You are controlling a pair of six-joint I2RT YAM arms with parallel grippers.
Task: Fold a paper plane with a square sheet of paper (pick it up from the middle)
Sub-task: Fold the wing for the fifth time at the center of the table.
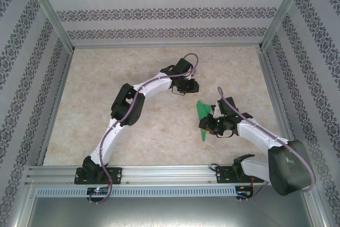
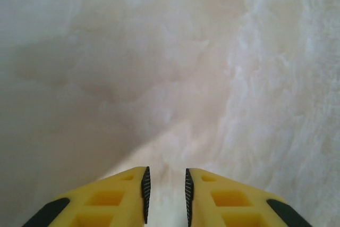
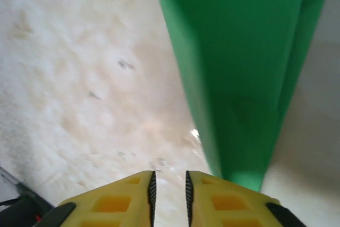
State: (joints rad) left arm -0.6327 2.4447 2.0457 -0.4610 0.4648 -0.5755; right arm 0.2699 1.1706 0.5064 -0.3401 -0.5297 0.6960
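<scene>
Jaws on the left gripper (image 2: 165,184) are cracked apart just a little, narrow gap, nothing in it. Its wrist cam looks down at bare marble-look tabletop (image 2: 79,51), no paper anywhere near those yellow fingers (image 2: 106,200). From overhead, that arm reaches in to about the middle of the table and its gripper sits up and to the left of the green stuff, clearly apart from it.

Moving right: the green paper plane (image 3: 239,78) lies on the table right of centre, with the right gripper (image 3: 169,184) sitting over its middle in the overhead view, so green pokes out on either side of it. On the right wrist cam the jaws are also slightly spread, and the gap looks onto plain tabletop. The plane sits off to the right of that gap, running away from just past the right-hand finger, narrow end nearest the finger. You can see a folded layer along its right edge. It isn't between the pads, so nothing is pinched.
</scene>
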